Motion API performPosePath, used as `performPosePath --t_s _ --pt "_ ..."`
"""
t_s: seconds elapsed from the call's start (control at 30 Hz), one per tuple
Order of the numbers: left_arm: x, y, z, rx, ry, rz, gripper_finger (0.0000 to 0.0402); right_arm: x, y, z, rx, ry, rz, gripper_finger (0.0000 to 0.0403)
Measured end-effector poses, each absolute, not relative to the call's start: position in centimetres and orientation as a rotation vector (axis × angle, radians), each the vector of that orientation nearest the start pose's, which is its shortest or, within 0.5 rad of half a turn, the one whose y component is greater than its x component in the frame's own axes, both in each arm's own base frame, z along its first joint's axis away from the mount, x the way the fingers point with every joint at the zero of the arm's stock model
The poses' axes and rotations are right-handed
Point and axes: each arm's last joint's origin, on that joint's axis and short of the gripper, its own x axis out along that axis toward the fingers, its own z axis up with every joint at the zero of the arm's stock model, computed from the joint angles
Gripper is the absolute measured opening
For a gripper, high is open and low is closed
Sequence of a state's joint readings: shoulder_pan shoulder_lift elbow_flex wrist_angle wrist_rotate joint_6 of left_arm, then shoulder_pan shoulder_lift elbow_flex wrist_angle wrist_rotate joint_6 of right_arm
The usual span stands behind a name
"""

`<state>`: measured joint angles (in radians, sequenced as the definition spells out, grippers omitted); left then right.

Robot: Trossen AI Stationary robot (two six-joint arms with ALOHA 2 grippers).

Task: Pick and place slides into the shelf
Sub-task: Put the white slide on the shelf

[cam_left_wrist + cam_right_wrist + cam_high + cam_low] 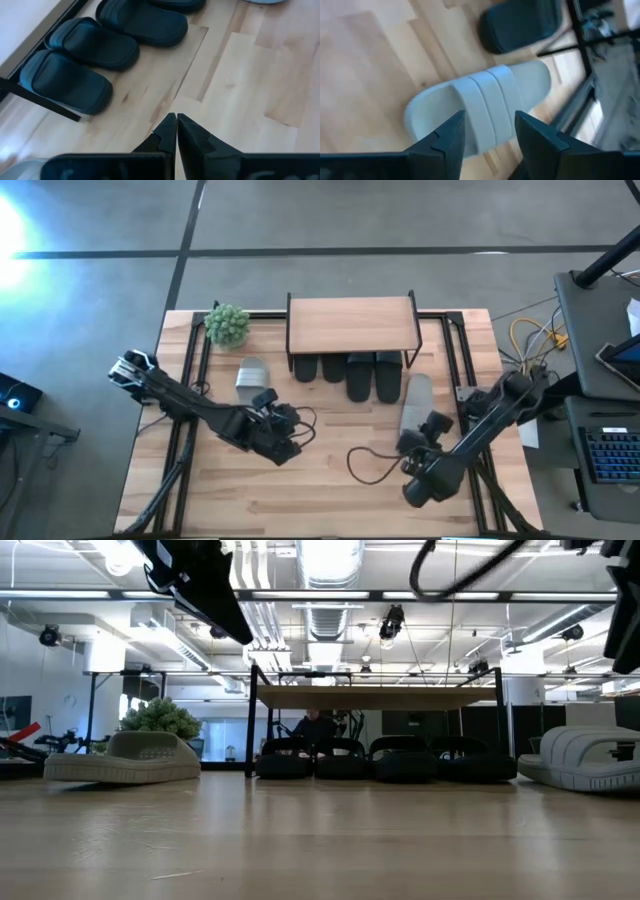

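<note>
The shelf (350,323) stands at the table's far side. Four black slides (347,372) sit side by side under it, toes poking out toward me; they also show in the low view (385,758) and the left wrist view (90,45). One light grey slide (252,378) lies left of the shelf, another (415,402) to its right, both sole-down on the table. My right gripper (487,125) is open and hovers above the right grey slide (480,107), one finger on either side of its strap. My left gripper (176,125) is shut and raised over bare table near the black slides.
A small potted plant (228,325) stands by the shelf's far left corner. A dark cable (370,465) loops above the table near the right arm. Black frame rails (455,355) run along the table's sides. Bare wood lies in front of the shelf (340,420).
</note>
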<state>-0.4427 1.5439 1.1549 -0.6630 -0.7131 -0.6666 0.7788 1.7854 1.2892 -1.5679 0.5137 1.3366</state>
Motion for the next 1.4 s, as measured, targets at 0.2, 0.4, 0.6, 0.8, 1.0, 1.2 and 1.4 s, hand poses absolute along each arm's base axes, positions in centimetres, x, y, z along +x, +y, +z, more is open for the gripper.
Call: performPosePath --t_s 0.2,0.4,0.6,0.8,1.0,1.2,1.4 --pt "28.8 -11.7 24.5 -0.026 0.763 0.515 0.0 20.9 18.7 20.4 -0.164 1.296 -0.894 0.0203" --pt "28.7 -11.8 24.4 -0.021 0.763 0.512 0.0 20.7 19.1 19.4 -0.16 1.361 -0.905 0.0219" --pt "28.7 -11.9 24.4 -0.02 0.762 0.511 0.0 20.2 18.5 17.8 -0.214 1.389 -0.915 0.0219" --pt "28.7 -11.9 24.4 -0.02 0.762 0.511 0.0 19.5 17.3 16.6 -0.257 1.412 -0.962 0.0219" --pt "28.7 -11.9 24.4 -0.021 0.761 0.512 0.0 19.6 16.5 15.5 -0.23 1.412 -0.971 0.0219" --pt "28.7 -11.9 24.4 -0.022 0.761 0.512 0.0 19.5 15.6 15.0 -0.256 1.42 -1.0 0.0201" --pt "28.7 -11.9 24.4 -0.024 0.761 0.512 0.0 19.5 15.1 14.6 -0.248 1.412 -1.015 0.0126"
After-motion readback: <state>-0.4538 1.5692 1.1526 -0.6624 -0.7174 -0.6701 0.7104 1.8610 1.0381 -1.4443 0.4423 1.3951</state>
